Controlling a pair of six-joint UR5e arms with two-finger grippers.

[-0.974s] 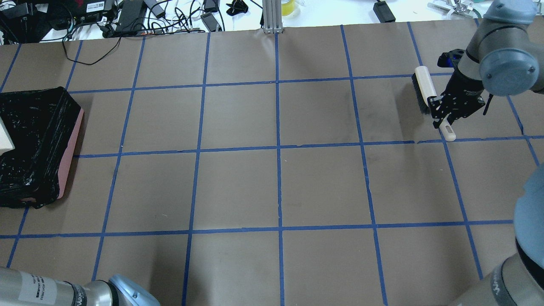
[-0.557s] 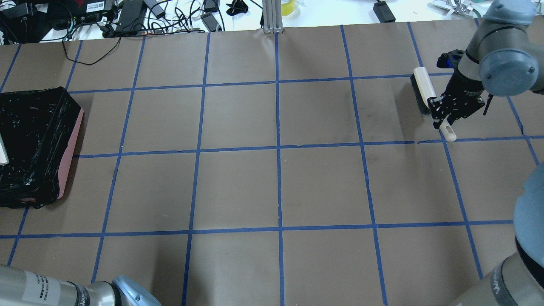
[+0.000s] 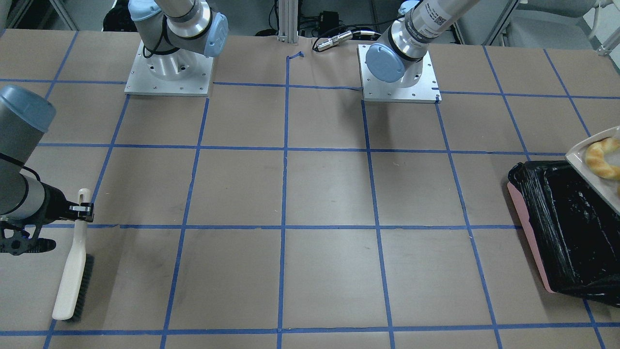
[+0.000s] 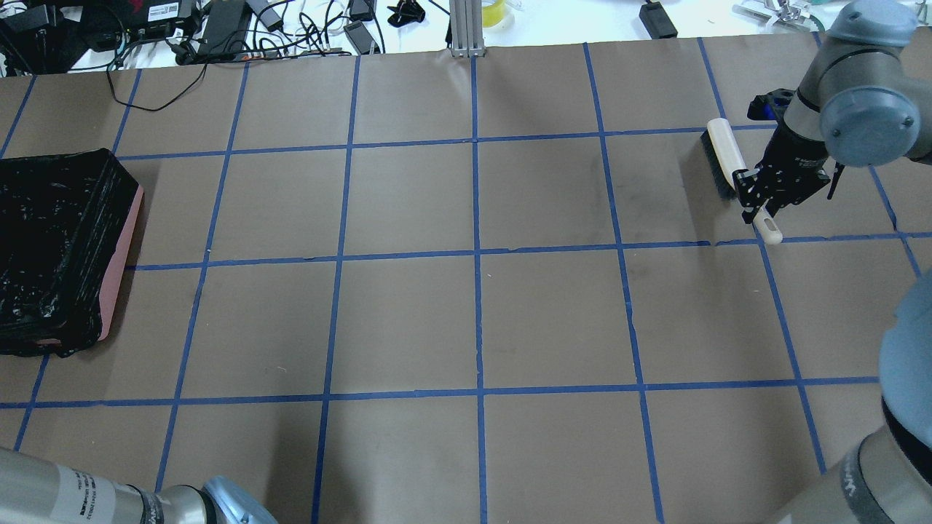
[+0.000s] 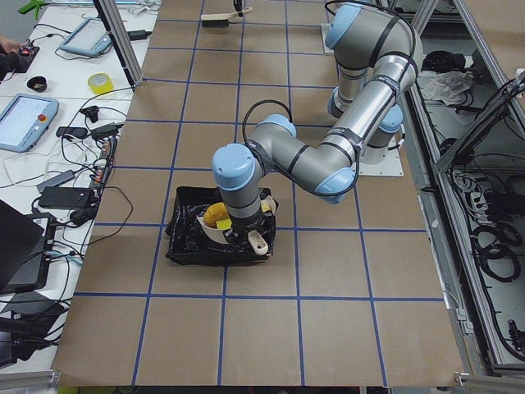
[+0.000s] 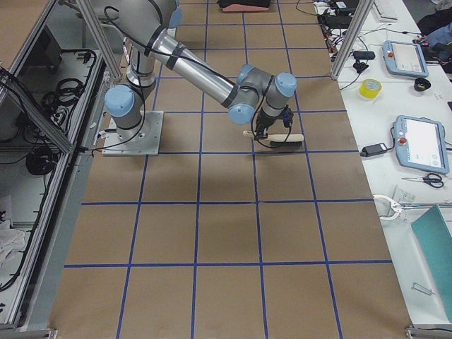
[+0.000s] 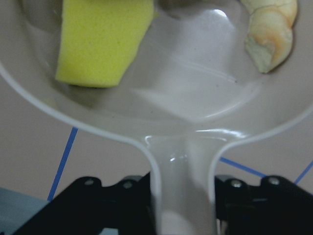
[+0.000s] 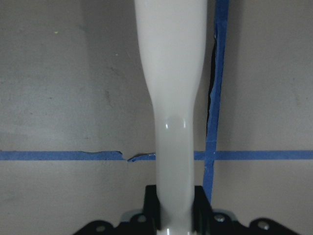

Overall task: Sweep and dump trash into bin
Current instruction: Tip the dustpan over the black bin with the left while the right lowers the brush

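My left gripper (image 7: 181, 208) is shut on the handle of the off-white dustpan (image 7: 186, 103). The pan holds the yellow-green sponge wedge (image 7: 102, 44) and the twisted tan pastry (image 7: 271, 34). The bread roll lies in it too. In the front-facing view the dustpan (image 3: 579, 154) hangs over the far edge of the pink bin with its black bag (image 3: 566, 228), pastry (image 3: 599, 160) in it. The bin (image 4: 58, 240) sits at the table's left end. My right gripper (image 4: 761, 200) is shut on the handle of a cream brush (image 4: 721, 149) resting on the table.
Cables and power bricks (image 4: 218, 29) lie beyond the table's far edge beside an aluminium post (image 4: 466, 29). Both arm bases (image 3: 169, 68) stand at my side of the table. Blue tape lines grid the brown table (image 4: 473, 320).
The dustpan's corner, seen over the bin at the overhead view's left edge, has slid left out of that view. The right gripper and brush have hardly moved.
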